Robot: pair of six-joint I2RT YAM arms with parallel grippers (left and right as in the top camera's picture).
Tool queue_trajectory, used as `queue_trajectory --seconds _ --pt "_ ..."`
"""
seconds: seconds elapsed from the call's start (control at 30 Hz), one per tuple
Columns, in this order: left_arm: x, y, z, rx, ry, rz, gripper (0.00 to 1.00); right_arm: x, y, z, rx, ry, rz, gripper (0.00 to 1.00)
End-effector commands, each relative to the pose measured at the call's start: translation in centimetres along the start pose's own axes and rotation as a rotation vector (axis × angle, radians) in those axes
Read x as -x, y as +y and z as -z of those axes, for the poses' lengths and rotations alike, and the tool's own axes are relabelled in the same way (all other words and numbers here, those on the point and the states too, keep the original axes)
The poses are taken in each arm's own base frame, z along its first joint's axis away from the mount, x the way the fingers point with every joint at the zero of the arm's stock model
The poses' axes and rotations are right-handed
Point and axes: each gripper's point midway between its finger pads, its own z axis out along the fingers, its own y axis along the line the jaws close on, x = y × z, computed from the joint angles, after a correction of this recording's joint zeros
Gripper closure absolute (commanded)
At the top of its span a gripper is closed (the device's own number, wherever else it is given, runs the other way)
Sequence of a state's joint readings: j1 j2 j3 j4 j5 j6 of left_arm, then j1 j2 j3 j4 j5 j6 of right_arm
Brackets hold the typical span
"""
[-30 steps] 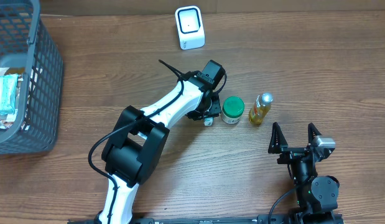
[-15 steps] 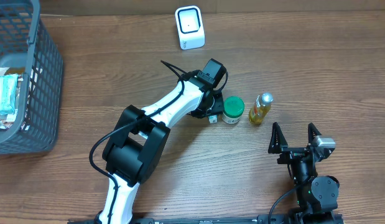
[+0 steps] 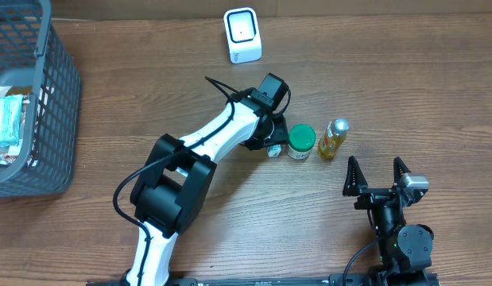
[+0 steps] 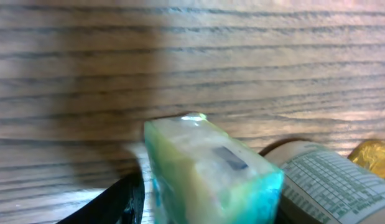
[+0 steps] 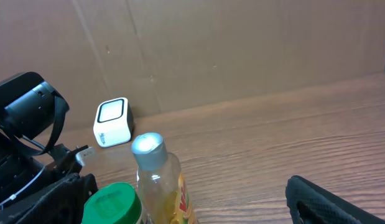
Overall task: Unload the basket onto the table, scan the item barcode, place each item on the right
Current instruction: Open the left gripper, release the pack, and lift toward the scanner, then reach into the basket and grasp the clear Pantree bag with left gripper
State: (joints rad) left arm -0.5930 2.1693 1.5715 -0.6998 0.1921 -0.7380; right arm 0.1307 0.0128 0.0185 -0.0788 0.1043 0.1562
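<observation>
While the left gripper (image 3: 268, 144) is hovering mid-frame over the small teal packet (image 4: 208, 168) lying beside the green-lidded jar (image 3: 300, 141), its hold cannot be told; the right gripper (image 3: 377, 176) is gaping empty.

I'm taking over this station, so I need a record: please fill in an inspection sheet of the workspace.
Surface: wooden table, no spills seen.
Job's things: white scanner upright at the far edge; small pale block at the left gripper.
Clutter: green-lidded jar, yellow bottle, grey basket holding packets.
Grippers: left gripper beside the jar, grip unclear; right gripper open, empty.
Cables: black cable along the left arm.
Surroundings: cardboard wall behind the table.
</observation>
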Motion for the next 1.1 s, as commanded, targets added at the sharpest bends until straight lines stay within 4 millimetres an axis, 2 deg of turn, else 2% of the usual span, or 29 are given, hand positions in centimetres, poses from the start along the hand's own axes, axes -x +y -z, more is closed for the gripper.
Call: queue_trajectory --seconds 0.0,0.23,0.43,0.6,0.77,0.87,0.97,1.0,1.07 --pt "0.5 1.8 -1.3 0.037 0.015 0.034 0.44 -0.2 -0.1 0.0 0.001 -0.004 0.004 0.0" --pt "2.5 1.0 -0.3 0.005 -0.031 -0.007 0.39 -0.2 -0.1 0.0 0.001 -0.004 0.004 0.0" --pt "5.6 -0.4 2.1 -0.038 -0.103 -0.034 0.3 -0.2 -0.1 0.0 0.001 -0.004 0.004 0.0" --pt "8.2 -1.3 5.1 -0.062 -0.153 -0.033 0.3 -0.2 -0.1 0.0 0.001 -0.004 0.004 0.0" --pt "10.3 -0.5 8.7 -0.047 -0.175 -0.036 0.42 -0.2 -0.1 0.0 0.001 -0.004 0.004 0.0" --pt "13.1 1.0 12.9 0.033 -0.269 -0.068 0.42 -0.2 -0.1 0.0 0.001 -0.004 0.004 0.0" --pt "16.5 3.9 20.0 0.167 -0.427 -0.054 0.43 -0.2 -0.1 0.0 0.001 -0.004 0.004 0.0" --pt "17.5 4.9 22.9 0.206 -0.487 -0.046 0.44 -0.2 -0.1 0.0 0.001 -0.004 0.004 0.0" --pt "18.9 6.5 27.8 0.259 -0.59 -0.043 0.46 -0.2 -0.1 0.0 0.001 -0.004 0.004 0.0"
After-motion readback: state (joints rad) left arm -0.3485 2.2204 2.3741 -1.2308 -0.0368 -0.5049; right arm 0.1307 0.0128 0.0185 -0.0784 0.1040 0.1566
